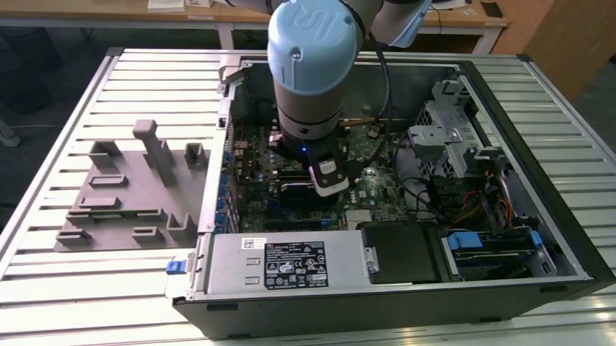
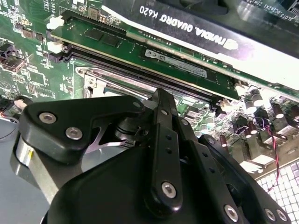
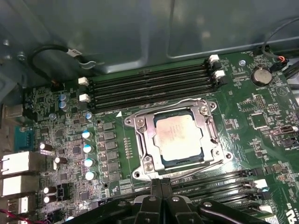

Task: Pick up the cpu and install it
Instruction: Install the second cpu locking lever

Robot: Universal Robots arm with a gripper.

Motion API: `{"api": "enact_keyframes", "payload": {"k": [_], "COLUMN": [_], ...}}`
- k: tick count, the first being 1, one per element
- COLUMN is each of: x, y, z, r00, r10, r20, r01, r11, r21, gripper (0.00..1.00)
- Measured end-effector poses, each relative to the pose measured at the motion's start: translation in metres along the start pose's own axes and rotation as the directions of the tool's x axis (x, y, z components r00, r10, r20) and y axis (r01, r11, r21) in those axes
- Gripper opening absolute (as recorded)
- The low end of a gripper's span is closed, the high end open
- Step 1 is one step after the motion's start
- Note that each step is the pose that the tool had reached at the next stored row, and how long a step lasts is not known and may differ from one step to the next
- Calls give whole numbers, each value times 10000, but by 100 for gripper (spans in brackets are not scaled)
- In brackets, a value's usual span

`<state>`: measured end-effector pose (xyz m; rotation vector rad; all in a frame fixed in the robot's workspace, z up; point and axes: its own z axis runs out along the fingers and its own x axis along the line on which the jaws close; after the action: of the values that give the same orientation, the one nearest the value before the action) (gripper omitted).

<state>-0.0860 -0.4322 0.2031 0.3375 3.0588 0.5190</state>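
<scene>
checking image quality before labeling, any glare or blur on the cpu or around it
First wrist view: cpu sharp in its socket, soft sheen on its metal top, the dark gripper near the lens blurred. Second wrist view: gripper body dark and soft. Exterior view: even light, arm glossy.

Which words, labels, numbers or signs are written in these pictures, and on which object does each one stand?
Black graphics card: white brand and model lettering, left unquoted.
Grey metal power supply box: black and white labels, too small to read.
Green memory module: white sticker, too small.
Pale silver square cpu: faint marks, unreadable.
Light blue arm joint: pale logo.
</scene>
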Motion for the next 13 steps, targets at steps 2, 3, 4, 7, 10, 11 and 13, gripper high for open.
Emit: {"api": "enact_keyframes", "payload": {"k": [2,3,4,7,10,11,13], "x": [0,1,1,4,8,8,10], "y": [0,2,4,16,30,33,42], "z": [2,4,5,9,14,15,18], "r00": [10000,10000,10000,10000,10000,10000,10000], "r10": [-18,-26,-31,-41,-48,-50,-56], "r20": [-6,-8,-9,-13,-16,-17,-19], "r01": [18,26,31,41,48,50,56], "r11": [10000,10000,10000,10000,10000,10000,10000], "r21": [1,-2,-4,-1,-1,-1,-1], "gripper": [11,11,11,11,11,11,11]}}
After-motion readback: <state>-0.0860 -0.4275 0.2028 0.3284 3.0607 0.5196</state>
